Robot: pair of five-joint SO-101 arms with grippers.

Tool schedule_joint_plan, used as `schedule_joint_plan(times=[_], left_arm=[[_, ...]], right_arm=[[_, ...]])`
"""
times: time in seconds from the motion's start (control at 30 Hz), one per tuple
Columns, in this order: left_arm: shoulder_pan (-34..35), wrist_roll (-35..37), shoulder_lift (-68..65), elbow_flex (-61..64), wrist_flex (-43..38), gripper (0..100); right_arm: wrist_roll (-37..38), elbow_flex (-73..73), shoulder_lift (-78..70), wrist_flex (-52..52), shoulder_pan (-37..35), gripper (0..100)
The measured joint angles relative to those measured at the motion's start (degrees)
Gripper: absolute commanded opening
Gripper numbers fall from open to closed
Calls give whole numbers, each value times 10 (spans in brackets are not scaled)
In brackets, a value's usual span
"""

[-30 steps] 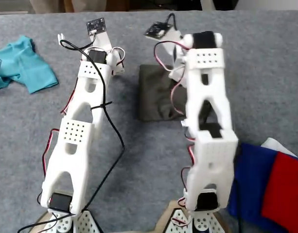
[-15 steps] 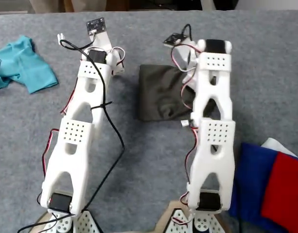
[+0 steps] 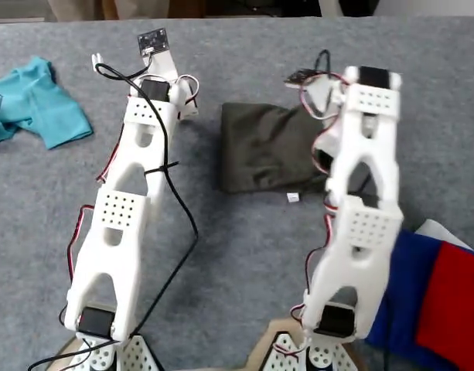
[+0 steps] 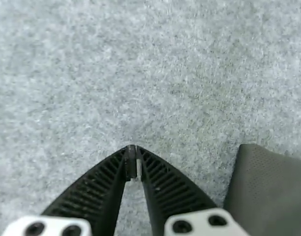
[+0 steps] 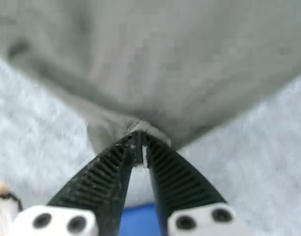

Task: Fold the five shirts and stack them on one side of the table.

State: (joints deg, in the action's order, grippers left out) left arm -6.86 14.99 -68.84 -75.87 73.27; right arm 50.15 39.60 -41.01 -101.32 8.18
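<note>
A dark grey shirt (image 3: 264,147) lies folded in the middle of the grey table. My right gripper (image 5: 138,137) is shut on a fold at the shirt's (image 5: 155,64) right edge, under the right arm's wrist (image 3: 329,89). My left gripper (image 4: 132,156) is shut on nothing, its tips over bare carpet, with a corner of the dark shirt (image 4: 268,191) close beside it. The left arm (image 3: 148,108) stretches toward the table's far side, left of the shirt. A teal shirt (image 3: 35,104) lies crumpled at the far left.
A blue shirt (image 3: 410,286) and a red shirt (image 3: 453,305) are stacked at the near right, with a white one (image 3: 434,228) peeking out behind. A small white tag (image 3: 293,198) lies by the dark shirt's near edge. Bare table (image 3: 244,255) runs between the arms.
The right arm has swung to the right, uncovering the dark shirt and drawing its right edge outward. The left arm has not moved.
</note>
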Motion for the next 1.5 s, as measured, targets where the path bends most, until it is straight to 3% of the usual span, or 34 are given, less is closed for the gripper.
schedule_joint_plan(times=[0.27, 0.4, 0.63, 0.8, 1.17, 1.5], left_arm=[[0, 0, 0, 0, 0, 20], [0, 0, 0, 0, 0, 20], [0, 0, 0, 0, 0, 20], [0, 0, 0, 0, 0, 20], [0, 0, 0, 0, 0, 20], [0, 0, 0, 0, 0, 20]], right_arm=[[51, -158, 126, 0, 38, 5], [55, -168, 130, 0, 43, 5], [4, -43, 120, 45, -66, 6], [-15, 39, 30, 58, -110, 6], [-23, 110, -83, 0, -52, 5], [-23, -45, -18, 0, -33, 5]])
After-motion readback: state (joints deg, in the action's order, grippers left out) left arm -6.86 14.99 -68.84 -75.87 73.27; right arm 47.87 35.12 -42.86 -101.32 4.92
